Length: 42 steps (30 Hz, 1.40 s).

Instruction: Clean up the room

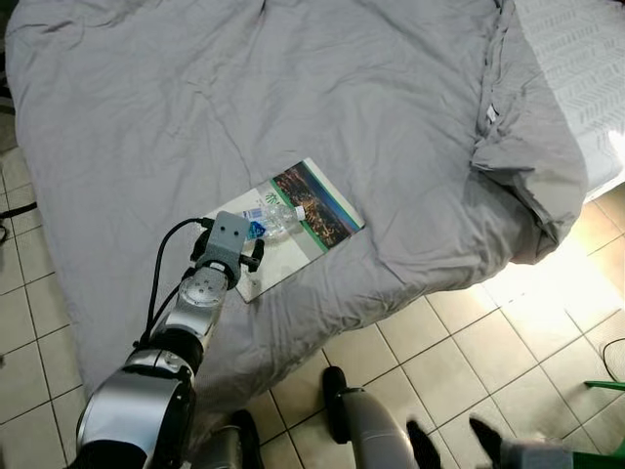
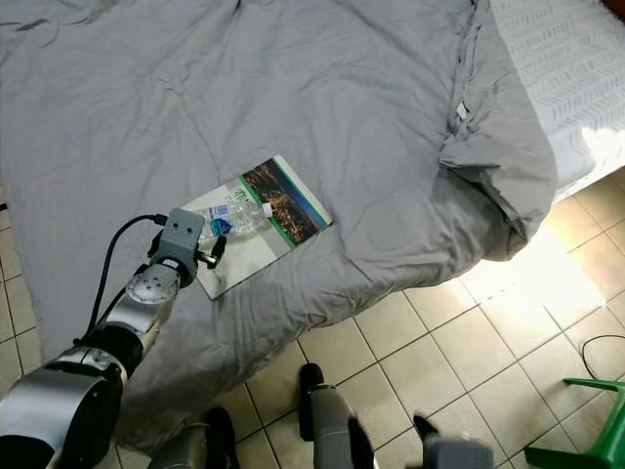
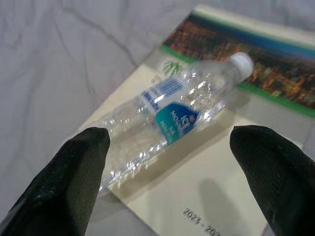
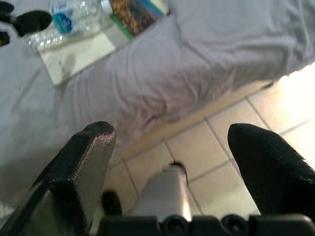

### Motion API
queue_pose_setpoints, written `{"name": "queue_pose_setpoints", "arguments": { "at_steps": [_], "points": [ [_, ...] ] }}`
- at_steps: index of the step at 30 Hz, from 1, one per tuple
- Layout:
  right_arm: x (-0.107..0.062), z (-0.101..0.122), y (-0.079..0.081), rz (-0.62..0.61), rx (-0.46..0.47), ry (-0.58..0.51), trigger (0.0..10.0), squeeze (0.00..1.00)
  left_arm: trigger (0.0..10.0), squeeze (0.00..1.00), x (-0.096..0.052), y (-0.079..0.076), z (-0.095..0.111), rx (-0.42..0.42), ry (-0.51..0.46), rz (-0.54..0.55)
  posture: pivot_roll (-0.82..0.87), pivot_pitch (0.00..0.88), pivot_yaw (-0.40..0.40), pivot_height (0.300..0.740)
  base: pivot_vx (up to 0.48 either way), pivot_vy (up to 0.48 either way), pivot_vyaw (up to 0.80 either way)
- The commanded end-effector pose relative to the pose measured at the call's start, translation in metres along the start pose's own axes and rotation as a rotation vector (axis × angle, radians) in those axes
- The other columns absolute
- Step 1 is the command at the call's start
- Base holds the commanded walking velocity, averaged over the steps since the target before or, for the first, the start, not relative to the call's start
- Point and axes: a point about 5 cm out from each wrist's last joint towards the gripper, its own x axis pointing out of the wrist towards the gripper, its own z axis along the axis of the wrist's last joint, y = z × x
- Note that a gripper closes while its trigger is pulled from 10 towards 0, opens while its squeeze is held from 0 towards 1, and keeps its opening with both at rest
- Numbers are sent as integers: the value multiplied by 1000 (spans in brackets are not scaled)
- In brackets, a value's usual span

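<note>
So far the tidying looks barely begun: a clear, crumpled plastic water bottle with a white cap and blue label (image 3: 174, 120) lies on its side on a cream calendar with a green-edged city photograph (image 1: 322, 210), and both rest on the wrinkled grey duvet (image 1: 391, 98) near the bed's edge, above the beige tiled floor (image 1: 469, 342). Nothing appears lifted or put away yet, so the bottle, and probably the calendar, remain to be cleared.

The left gripper (image 3: 167, 172) reaches forward from the silver arm over the near corner of the calendar. Its two black fingers (image 3: 74, 172) are spread wide, one to each side of the bottle's base end, and neither seems to touch it; the bottle lies just ahead of the tips. Judging from this pose, the arm is lined up for a grasp.

The right gripper (image 4: 170, 152) hangs higher than the bed's top, out past its edge over the tiles, its fingers also held wide apart and empty.
</note>
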Motion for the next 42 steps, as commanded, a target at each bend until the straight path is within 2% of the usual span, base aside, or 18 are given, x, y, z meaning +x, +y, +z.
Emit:
{"name": "queue_pose_setpoints", "arguments": {
  "at_steps": [1,3,7,9,11,15,19,23,29,33,34,37,40,41,42],
  "points": [
    [3,-10,-6,-30,16,40,10000,0,10000,0,-8,-2,-9,-34,-20,-11,-280,329,6,740,0,0,0],
    [14,-8,-7,-26,20,15,10000,0,10000,0,-16,-4,-9,-50,-73,-22,-256,301,13,740,0,0,0],
    [40,-3,-14,-22,30,-37,10000,0,10000,0,-41,-9,-7,-94,-133,-24,-171,200,21,740,0,0,0],
    [44,-3,-16,-23,30,-44,10000,0,10000,0,-44,-8,-6,-98,-140,-17,-171,200,21,740,0,0,0],
    [58,-2,-20,-26,33,-61,10000,0,10000,0,-51,-9,-8,-106,-137,-5,-122,128,21,740,0,0,0],
    [85,5,-28,-42,44,-116,10000,0,10000,0,-72,-18,-10,-146,-126,2,-90,60,23,740,0,0,198],
    [96,5,-29,-47,45,-125,10000,0,10000,0,-74,-22,-11,-201,-93,17,-79,24,24,740,0,-216,778],
    [110,7,-26,-25,22,-141,10000,0,10000,0,-67,-40,-11,-253,-64,-15,-81,3,31,740,0,-425,744],
    [115,5,-28,-28,16,-149,10000,0,10000,0,-65,-51,-10,-244,-28,-57,-90,0,45,740,0,-425,737],
    [119,-1,-24,-15,-35,-126,10000,0,10000,0,-60,-56,-16,-199,5,-75,-98,0,58,740,217,-331,598],
    [120,-2,-20,4,-43,-125,10000,0,10000,0,-57,-55,-20,-164,34,-70,-98,0,61,740,0,0,0],
    [121,-4,-19,8,-37,-124,10000,0,10000,0,-56,-54,-21,-164,27,-75,-99,0,65,740,0,0,0],
    [121,-10,-20,11,-35,-111,10000,0,10000,0,-60,-54,-18,-130,-7,-91,-97,0,68,740,0,0,0],
    [122,-11,-21,10,-38,-109,10000,0,10000,0,-61,-54,-18,-135,-10,-92,-96,0,67,740,0,0,0],
    [121,-12,-24,-3,-31,-108,10000,0,10000,0,-64,-52,-17,-173,-29,-93,-89,0,60,740,0,0,0]
  ]
}}
